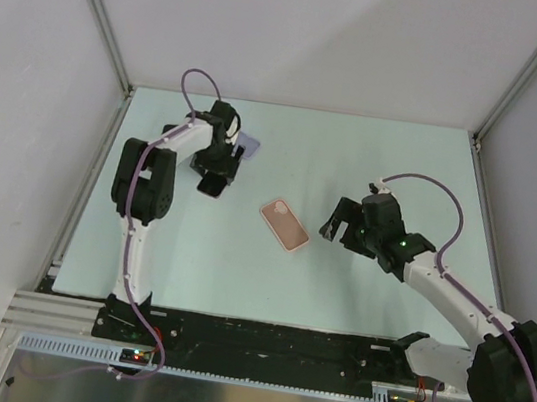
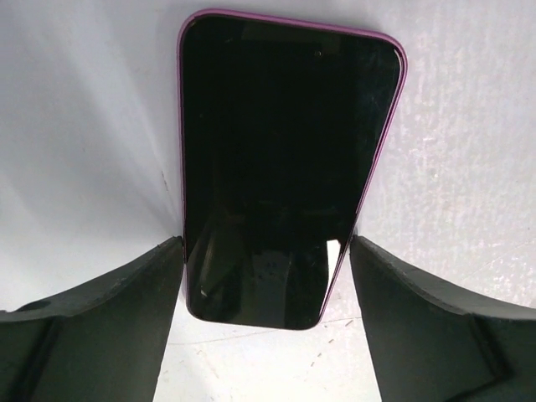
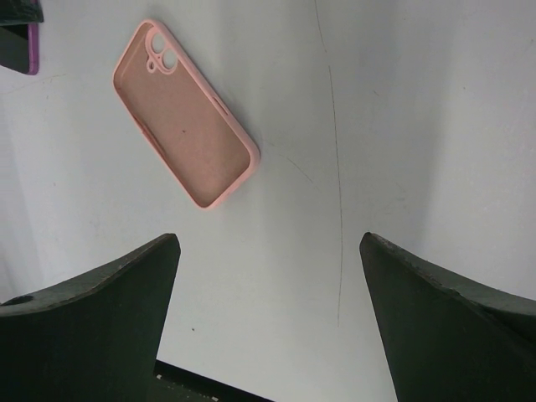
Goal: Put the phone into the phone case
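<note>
The phone (image 2: 285, 167), black screen with a purple rim, lies between my left gripper's fingers (image 2: 266, 251); both fingertips touch the long edges near one end. From above, the phone (image 1: 248, 144) pokes out past the left gripper (image 1: 230, 157) toward the near edge of the table. The pink phone case (image 1: 283, 224) lies open side up mid-table, empty; it also shows in the right wrist view (image 3: 184, 126). My right gripper (image 1: 340, 228) is open and empty, just right of the case, fingers wide apart (image 3: 270, 251). A corner of the phone (image 3: 32, 50) shows at the top left of that view.
The pale table (image 1: 375, 166) has white walls at the back and sides, with metal posts at the back corners (image 1: 128, 89). A black rail (image 1: 268, 338) with the arm bases runs along the near edge.
</note>
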Tool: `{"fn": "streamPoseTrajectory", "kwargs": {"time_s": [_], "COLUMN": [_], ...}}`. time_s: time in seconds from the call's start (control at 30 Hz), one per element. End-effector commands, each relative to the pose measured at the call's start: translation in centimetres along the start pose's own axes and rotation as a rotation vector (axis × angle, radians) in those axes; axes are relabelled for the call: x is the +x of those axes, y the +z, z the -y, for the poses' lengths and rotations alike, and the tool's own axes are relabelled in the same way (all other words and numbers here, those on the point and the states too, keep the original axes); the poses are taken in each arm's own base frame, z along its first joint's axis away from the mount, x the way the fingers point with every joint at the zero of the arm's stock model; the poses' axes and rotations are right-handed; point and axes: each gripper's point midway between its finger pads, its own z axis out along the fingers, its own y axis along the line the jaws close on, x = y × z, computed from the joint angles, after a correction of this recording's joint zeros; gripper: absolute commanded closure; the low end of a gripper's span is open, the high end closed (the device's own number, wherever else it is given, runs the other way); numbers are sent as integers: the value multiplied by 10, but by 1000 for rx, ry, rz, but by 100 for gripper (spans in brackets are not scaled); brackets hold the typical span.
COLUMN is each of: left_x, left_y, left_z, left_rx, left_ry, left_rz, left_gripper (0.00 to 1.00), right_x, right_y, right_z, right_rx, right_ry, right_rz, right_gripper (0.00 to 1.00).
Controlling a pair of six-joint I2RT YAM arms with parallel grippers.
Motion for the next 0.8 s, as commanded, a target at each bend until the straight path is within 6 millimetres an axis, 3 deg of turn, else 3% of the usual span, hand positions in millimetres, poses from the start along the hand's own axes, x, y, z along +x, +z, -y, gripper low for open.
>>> {"fn": "streamPoseTrajectory", "kwargs": {"time_s": [0.0,0.3,0.57,0.77], "left_x": [14,46,105,160], "left_y": [-4,-16,-28,-30], "left_z": [2,11,33,61], "left_rx": [-70,-170,-172,-128], "left_ry": [-44,-187,-540,-849], "left_rz": [-31,-44,-27,-21], "left_gripper": [18,45,46,49], "right_x": [-11,-15,-11,0], "right_y": [-10,-20,-27,-27], "right_z": [-7,-8,-4,0], "right_rx": [-37,-48,-47,-50], "right_ry": [-5,3,16,28], "right_rz": [50,77,90,84], "right_gripper": [5,5,5,5]}}
